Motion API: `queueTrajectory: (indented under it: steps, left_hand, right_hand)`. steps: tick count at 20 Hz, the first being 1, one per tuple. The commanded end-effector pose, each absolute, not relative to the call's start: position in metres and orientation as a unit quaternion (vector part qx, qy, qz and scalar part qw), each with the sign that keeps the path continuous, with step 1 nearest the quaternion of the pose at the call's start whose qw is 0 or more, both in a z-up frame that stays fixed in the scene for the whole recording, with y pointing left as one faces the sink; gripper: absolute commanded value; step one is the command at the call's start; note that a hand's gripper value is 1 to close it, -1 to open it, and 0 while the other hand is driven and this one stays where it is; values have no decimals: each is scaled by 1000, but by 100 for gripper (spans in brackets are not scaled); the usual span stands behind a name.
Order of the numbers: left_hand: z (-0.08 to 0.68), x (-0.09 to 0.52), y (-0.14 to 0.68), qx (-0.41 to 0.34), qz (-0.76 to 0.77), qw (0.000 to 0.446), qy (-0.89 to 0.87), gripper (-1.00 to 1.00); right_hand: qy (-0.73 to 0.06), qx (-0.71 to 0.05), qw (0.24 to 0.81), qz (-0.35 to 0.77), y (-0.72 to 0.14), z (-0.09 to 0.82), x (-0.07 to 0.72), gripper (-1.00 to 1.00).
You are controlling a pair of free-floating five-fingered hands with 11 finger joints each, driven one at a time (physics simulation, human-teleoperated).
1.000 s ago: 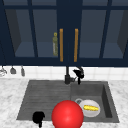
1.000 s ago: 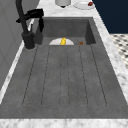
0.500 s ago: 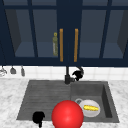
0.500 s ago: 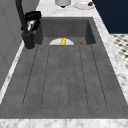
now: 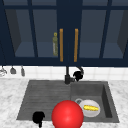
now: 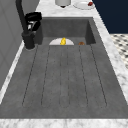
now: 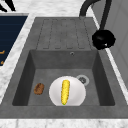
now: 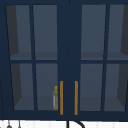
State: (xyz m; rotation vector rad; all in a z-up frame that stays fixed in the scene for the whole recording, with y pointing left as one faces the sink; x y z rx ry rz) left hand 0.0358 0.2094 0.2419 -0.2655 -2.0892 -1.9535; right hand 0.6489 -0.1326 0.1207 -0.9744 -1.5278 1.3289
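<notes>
**A:** What is filling the scene at the kitchen sink?

**B:** A navy wall cabinet (image 5: 67,32) with glass doors and two orange handles is hanging above a dark grey sink (image 5: 45,95). A greenish bottle (image 5: 55,44) is standing inside it, just left of the handles. The ridged draining board is lying on the sink's left, the basin on its right.

**A:** And in the foreground?

**B:** A large red ball (image 5: 67,114) is floating close to the front camera, hiding part of the sink in its view. In the basin, a white plate (image 7: 67,91) is carrying a yellow corn cob (image 7: 65,91), with a small brown item (image 7: 39,88) lying on the basin floor just beside the plate.

**A:** Where are the hands?

**B:** The right hand (image 5: 78,74) is hovering at the black faucet (image 5: 67,75), right by its base and lever; whether its fingers are closing on it cannot be told. The left hand (image 5: 38,117) is hanging at the front left corner of the draining board, its fingers impossible to make out.
</notes>
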Motion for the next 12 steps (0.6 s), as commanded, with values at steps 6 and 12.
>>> queueTrajectory:
  steps: [6,12]
  left_hand:
    - [242,36,209,-92,-674,134,-721,0]
    - [242,36,209,-92,-674,134,-721,0]
  right_hand:
    - [-551,-405,428,591,-111,141,665,100]
    - [-482,-423,412,648,-105,143,669,100]
